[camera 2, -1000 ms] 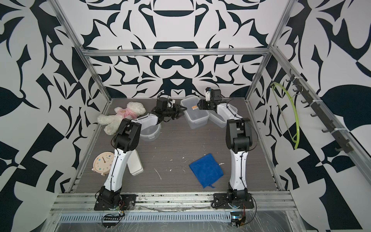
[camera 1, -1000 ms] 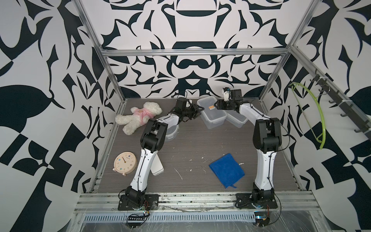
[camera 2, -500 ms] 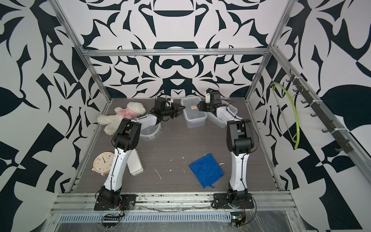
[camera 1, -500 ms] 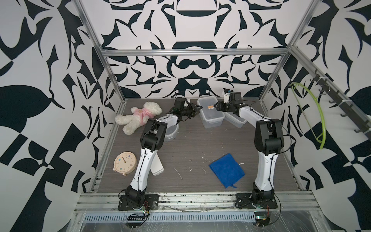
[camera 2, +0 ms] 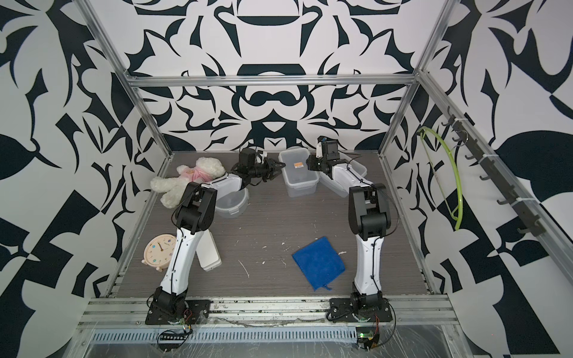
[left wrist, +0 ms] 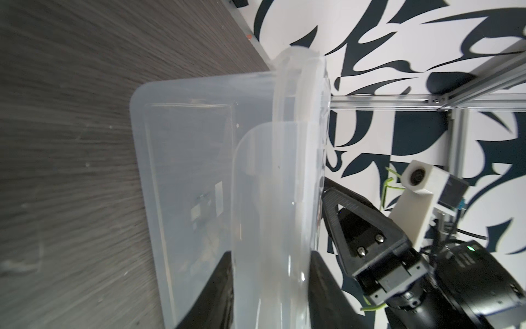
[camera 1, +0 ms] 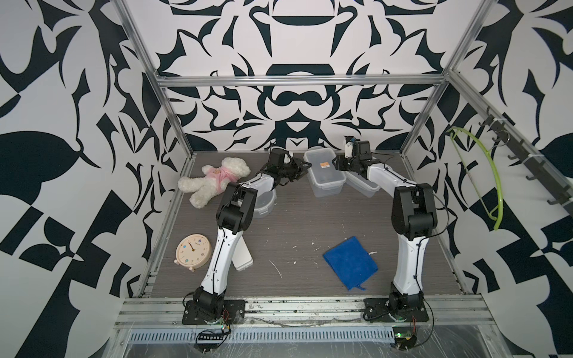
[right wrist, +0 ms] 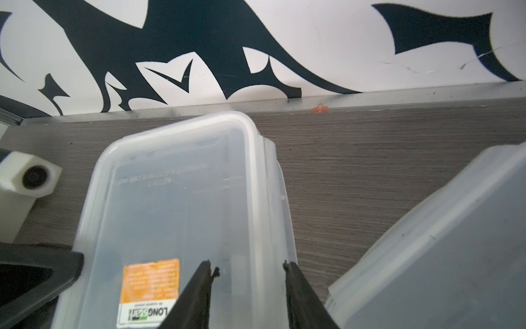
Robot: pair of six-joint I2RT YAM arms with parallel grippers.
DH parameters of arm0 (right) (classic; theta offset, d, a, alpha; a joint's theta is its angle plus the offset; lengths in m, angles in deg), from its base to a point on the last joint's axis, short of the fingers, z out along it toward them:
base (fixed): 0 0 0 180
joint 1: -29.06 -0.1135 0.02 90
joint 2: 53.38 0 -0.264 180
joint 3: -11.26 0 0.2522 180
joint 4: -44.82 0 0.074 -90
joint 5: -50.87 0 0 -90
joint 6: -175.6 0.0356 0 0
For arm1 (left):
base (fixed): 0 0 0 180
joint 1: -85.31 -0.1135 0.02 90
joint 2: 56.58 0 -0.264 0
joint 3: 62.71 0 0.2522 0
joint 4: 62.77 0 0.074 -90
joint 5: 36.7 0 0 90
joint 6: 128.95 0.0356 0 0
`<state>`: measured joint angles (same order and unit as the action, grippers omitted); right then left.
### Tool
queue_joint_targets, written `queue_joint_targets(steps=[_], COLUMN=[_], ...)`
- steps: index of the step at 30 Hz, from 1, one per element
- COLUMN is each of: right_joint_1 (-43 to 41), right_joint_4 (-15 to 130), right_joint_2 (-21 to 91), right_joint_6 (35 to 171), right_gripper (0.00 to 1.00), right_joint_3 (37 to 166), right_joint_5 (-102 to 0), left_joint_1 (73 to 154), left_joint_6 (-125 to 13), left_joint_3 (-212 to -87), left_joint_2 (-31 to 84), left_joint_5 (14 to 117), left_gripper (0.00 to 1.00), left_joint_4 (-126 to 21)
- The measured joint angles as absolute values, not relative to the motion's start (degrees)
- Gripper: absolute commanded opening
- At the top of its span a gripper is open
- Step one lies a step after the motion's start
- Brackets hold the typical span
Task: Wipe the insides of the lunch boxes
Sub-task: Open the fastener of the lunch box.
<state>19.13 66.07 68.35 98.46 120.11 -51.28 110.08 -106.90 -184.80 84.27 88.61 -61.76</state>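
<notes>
A clear rectangular lunch box [camera 1: 325, 178] [camera 2: 299, 179] with an orange sticker on its closed lid stands at the back middle. My left gripper [camera 1: 301, 168] [left wrist: 270, 293] is shut on the clip flap on its left side. My right gripper [camera 1: 335, 162] [right wrist: 247, 284] is open and straddles the lid's right long edge, one finger over the lid, one outside. A second rectangular lunch box [camera 1: 364, 187] [right wrist: 441, 242] lies just right, partly under my right arm. The round lunch box [camera 1: 265, 204] [camera 2: 232, 204] sits under my left forearm.
A folded blue cloth [camera 1: 350, 263] lies front right. On the left are a teddy bear [camera 1: 214, 179], a round clock [camera 1: 193, 251] and a flat white case [camera 1: 243, 260]. A green hanger [camera 1: 486, 173] hangs on the right wall. The back wall is close behind the boxes.
My right gripper has stayed over the stickered box's right edge, its jaws narrowing. The left gripper has closed slightly and stayed in place.
</notes>
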Motion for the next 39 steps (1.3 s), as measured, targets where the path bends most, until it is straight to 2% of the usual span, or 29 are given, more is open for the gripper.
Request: queue_joint_targets(steps=[7,12,18,27,29,30,32,34,35,39], right_joint_1=[17.0,14.3,13.0,11.4,10.8,10.6,10.3,10.1,10.0,9.5], right_joint_4=[68.1,69.0,69.5,72.1,73.5,74.2,75.3,76.2,76.2,76.1], right_joint_2=[70.0,70.5,70.5,69.2,68.7,68.4,68.0,67.8,67.8,67.9], right_joint_6=[97.9,97.4,97.2,96.6,96.3,96.3,96.2,96.3,96.5,97.6], right_gripper=[0.38,0.37,0.37,0.54,0.55,0.52,0.3,0.04,0.0,0.0], right_joint_3=[123.5,124.9,125.2,125.6,125.6,125.6,125.6,125.6,125.6,125.6], right_joint_5=[-48.9,-48.0,-47.6,-46.7,-46.2,-46.1,-46.0,-47.0,-48.0,-50.9], left_joint_1=[110.8,110.9,110.9,111.0,111.0,111.0,111.0,111.0,110.9,110.9], left_joint_6=[-94.6,-90.6,-89.5,-88.9,-88.7,-88.6,-88.5,-88.5,-88.5,-88.4], left_joint_3=[-205.2,-213.1,-213.8,-208.8,-208.4,-208.1,-206.9,-206.0,-205.5,-203.8], left_joint_2=[85.4,86.2,86.2,83.9,83.8,83.7,83.2,82.9,82.6,82.1], left_joint_5=[80.2,75.4,74.2,74.1,74.4,74.4,74.4,74.4,74.4,74.4], left_gripper=[0.0,0.0,0.0,0.0,0.0,0.0,0.0,0.0,0.0,0.0], left_joint_4=[-28.4,-14.2,-10.7,-13.0,-13.1,-13.3,-13.9,-14.7,-15.0,-16.1])
